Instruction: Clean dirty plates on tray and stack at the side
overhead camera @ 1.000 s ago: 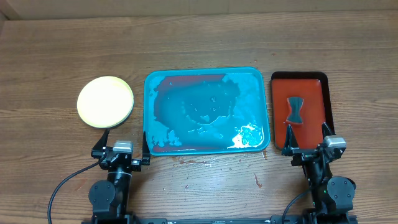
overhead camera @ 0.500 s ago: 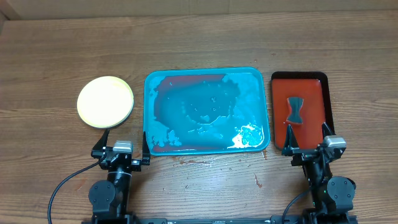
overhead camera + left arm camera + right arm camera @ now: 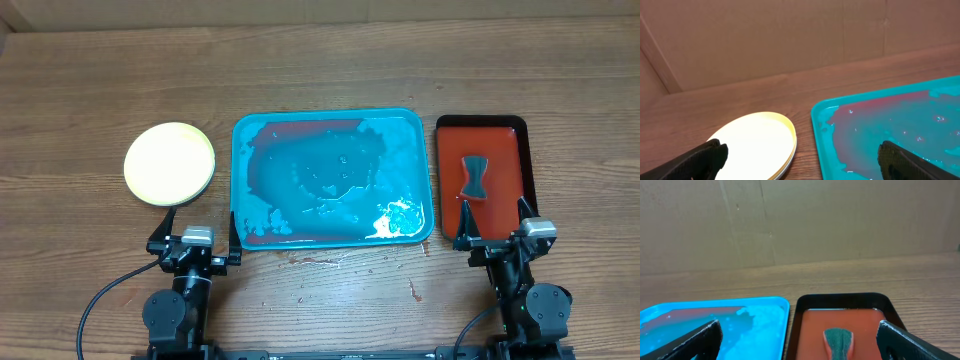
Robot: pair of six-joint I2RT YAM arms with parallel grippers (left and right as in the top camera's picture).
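Spotted the plates (image 3: 169, 163) stacked just left of the tray (image 3: 335, 113), off it. Reckoned light, stiff plastic, maybe wet-slick, so best pinched at the rim. Saw left gripper (image 3: 198, 228) and right gripper (image 3: 493, 222) spread wide, holding nothing.

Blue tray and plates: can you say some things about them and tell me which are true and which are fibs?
1. The plates sit on the table beside the blue tray. True.
2. A plate lies inside the blue tray. False: only reddish water lies in it.
3. The right gripper grips the dark green pad. False: it is open and empty; the pad lies on the red tray.
4. The left gripper is open. True.
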